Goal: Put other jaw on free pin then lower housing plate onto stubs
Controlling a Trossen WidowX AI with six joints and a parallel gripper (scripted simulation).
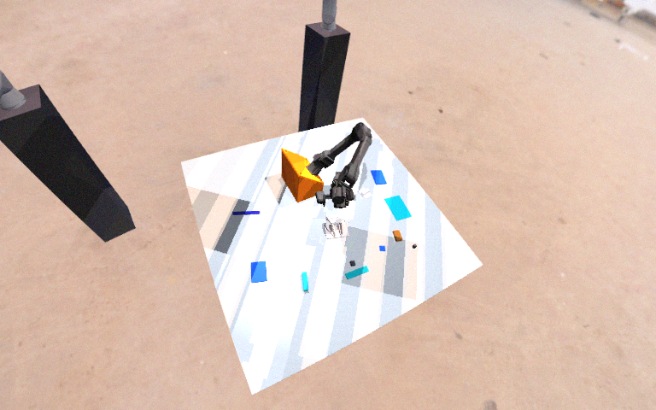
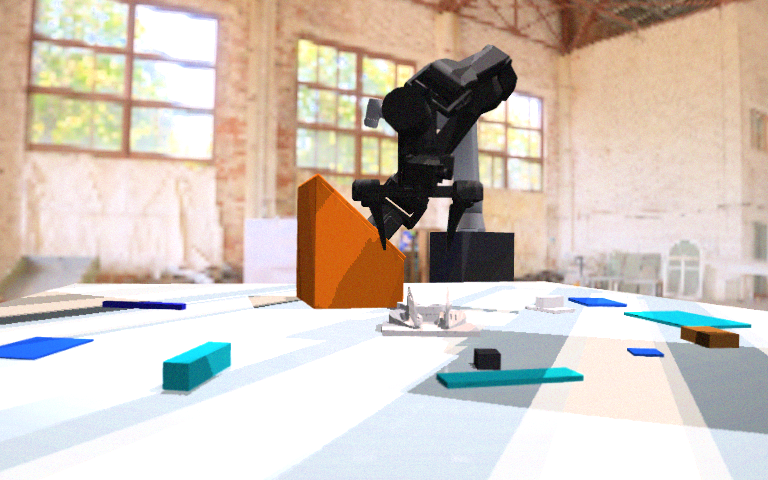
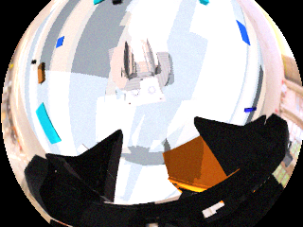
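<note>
My gripper [image 2: 417, 245] [image 3: 158, 127] is open and empty, with its fingers wide apart, well above the pale gear assembly. The assembly's base [image 2: 394, 330] lies flat on the table. Two upright pale jaws, the left one [image 3: 126, 59] and the right one [image 3: 150, 58], stand side by side with a gap between them in the wrist view. A white plate [image 3: 144, 97] with two round marks lies across their near ends and looks about level. The gear teeth and pins are hidden or too small to see. I cannot tell whether the plate is fully closed on both stubs.
A tall orange wedge [image 1: 301, 185] [image 2: 349, 261] [image 3: 194, 163] stands close behind the assembly, to the left in the exterior view. A small white block on a thin plate [image 2: 549, 302] lies behind right. A black cube [image 2: 487, 358] and a teal strip [image 2: 510, 377] lie in front.
</note>
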